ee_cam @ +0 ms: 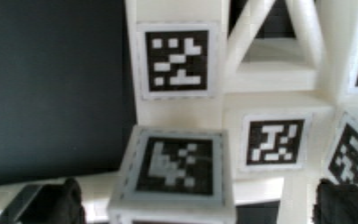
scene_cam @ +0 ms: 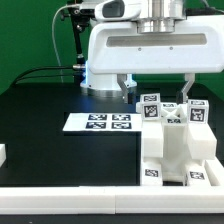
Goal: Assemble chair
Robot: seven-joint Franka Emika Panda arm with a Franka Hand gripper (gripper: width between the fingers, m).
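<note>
Chair (scene_cam: 178, 148) is sitting on the black worktop (scene_cam: 60, 155), toward the exterior view's right and near the front edge: a chunky white block structure with slabs and upright posts, carrying black-and-white square tags on its tops and front faces. In the wrist view the chair (ee_cam: 220, 120) is filling most of the picture, tags showing on several white faces and a slanted brace visible behind them.

Robot arm (scene_cam: 140, 50), white and bulky, is hanging over the back of the chair. Its end effector (scene_cam: 157, 92) is standing with the fingers spread wide, one on each side of the chair's upper left post in the exterior view, gripping nothing. Whether a finger is touching a post is too close to tell. Two dark fingertips (ee_cam: 51, 200) are showing in the wrist view.

Marker board (scene_cam: 100, 122) is lying flat on the worktop, just beside the chair on the exterior view's left.
</note>
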